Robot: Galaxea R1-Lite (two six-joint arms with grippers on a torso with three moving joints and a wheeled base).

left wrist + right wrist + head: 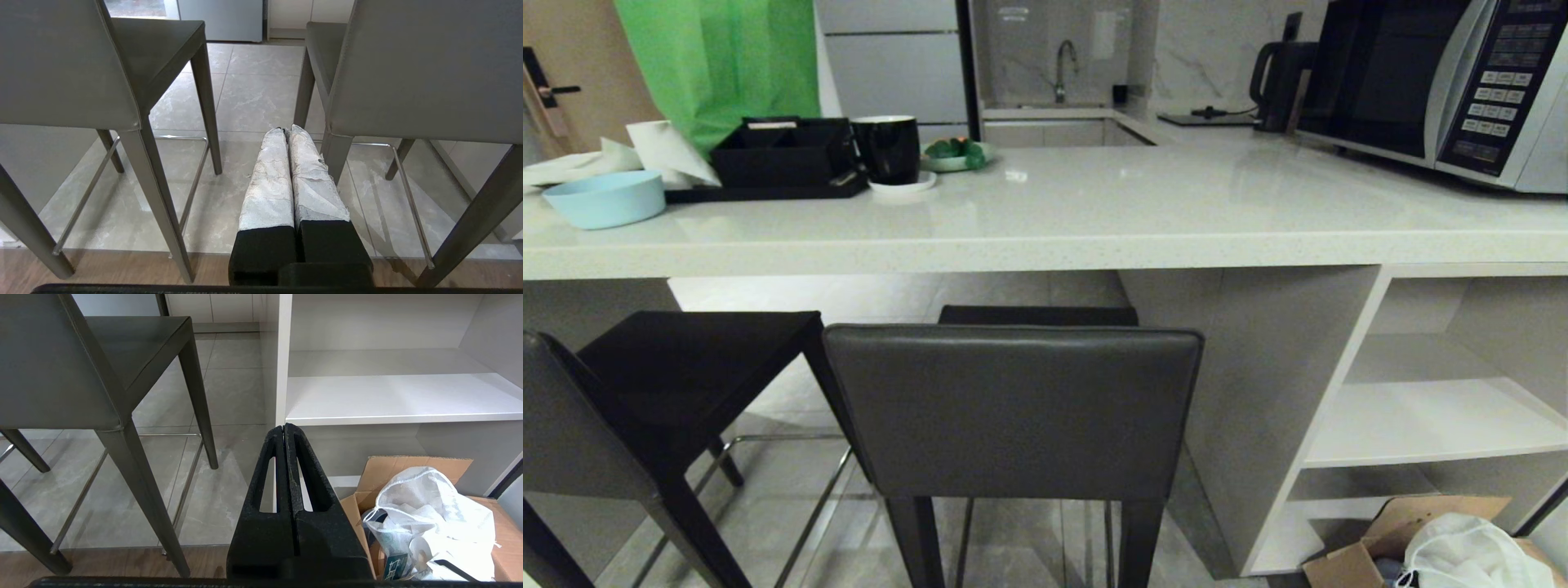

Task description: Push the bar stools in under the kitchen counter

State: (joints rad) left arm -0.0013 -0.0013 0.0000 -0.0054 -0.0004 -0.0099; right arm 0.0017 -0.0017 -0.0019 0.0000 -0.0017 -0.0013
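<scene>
Both bar stools (1013, 408) sat pulled out from the kitchen counter (1045, 237), the left one angled, while the left gripper (284, 130) and right gripper (284, 426) hung low behind them, jaws clenched on nothing, right one by the cardboard box (408, 473)

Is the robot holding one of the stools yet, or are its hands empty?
Nothing is held. The left gripper and right gripper are both shut on nothing, hanging low, apart from the bar stools.
</scene>
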